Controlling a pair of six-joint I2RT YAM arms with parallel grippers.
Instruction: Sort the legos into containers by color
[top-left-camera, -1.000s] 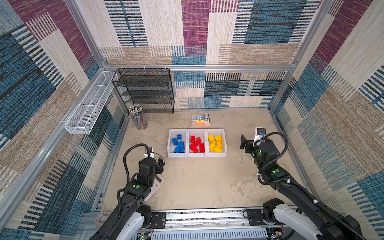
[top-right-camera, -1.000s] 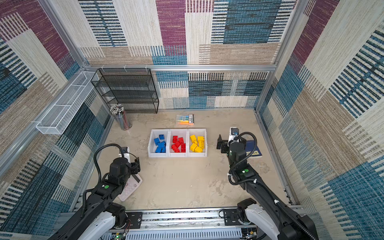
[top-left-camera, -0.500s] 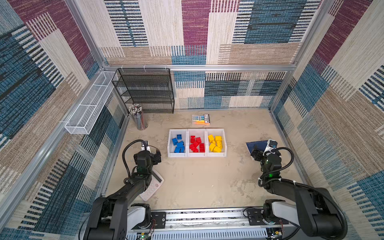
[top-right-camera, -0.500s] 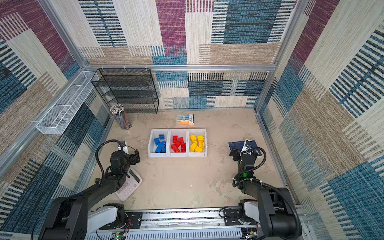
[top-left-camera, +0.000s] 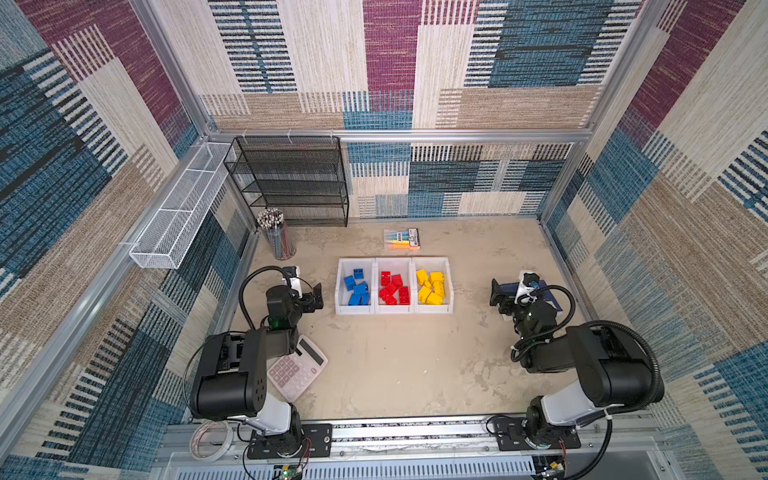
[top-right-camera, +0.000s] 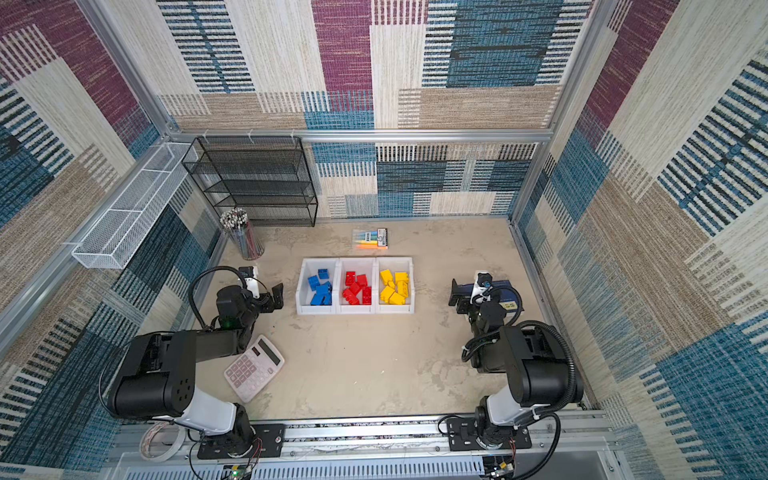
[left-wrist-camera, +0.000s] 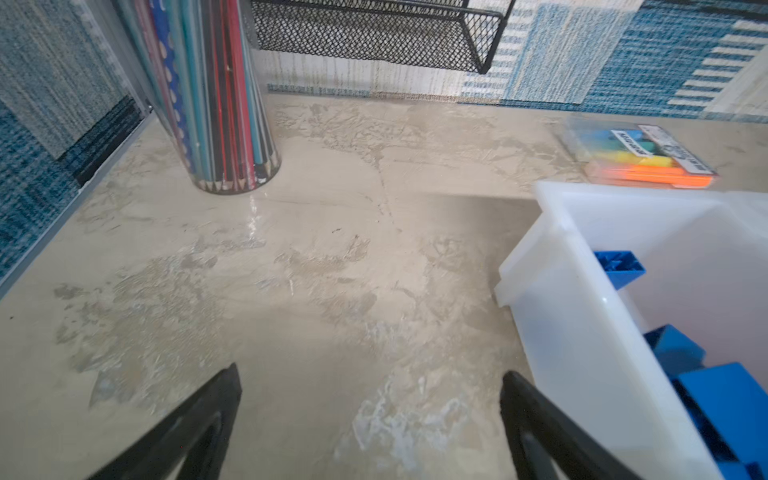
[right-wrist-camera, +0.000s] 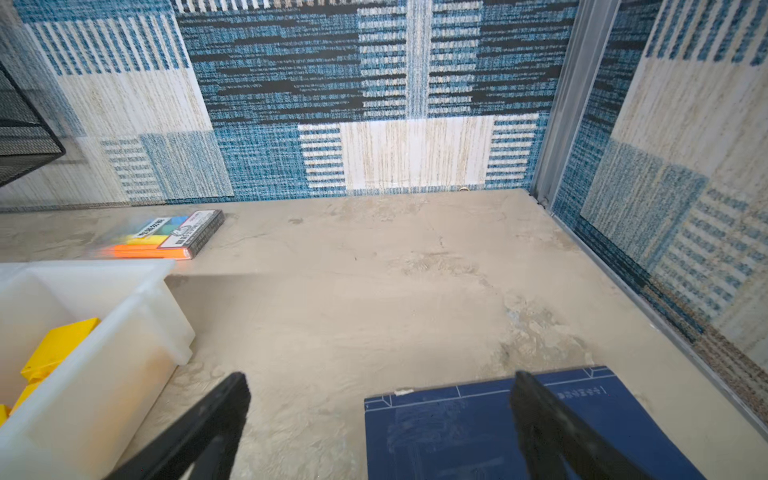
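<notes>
We look down on a tan tabletop (top-left-camera: 395, 365) with a robot gripper at each side and a row of bins between them.

At the left, the left gripper (top-left-camera: 312, 296) hangs low over the tabletop, jaws spread wide and holding nothing. In the left wrist view its two black fingers (left-wrist-camera: 199, 424) frame only bare surface. The containers (top-left-camera: 394, 308) lie just to its right, and the nearest bin wall shows just beside one finger.

The three joined white bins run left to right, so the row's long axis points from one gripper toward the other. The left bin holds the blue legos (top-left-camera: 356, 287), the middle bin the red legos (top-left-camera: 393, 287), and the right bin the yellow legos (top-left-camera: 432, 285). Each bin shows one color only, with several bricks piled loosely. We see no brick loose on the tabletop in any view.

At the right, the right gripper (top-left-camera: 498, 297) also stands wide and empty, partly over a dark blue notebook (right-wrist-camera: 457, 436). The bins lie to its left, and they are farther from it than from the left gripper.

We judge the sorting finished, with nothing left for either gripper to pick up. Were a brick to turn up, the left gripper is nearer the blue bin and the right gripper nearer the yellow one.
</notes>
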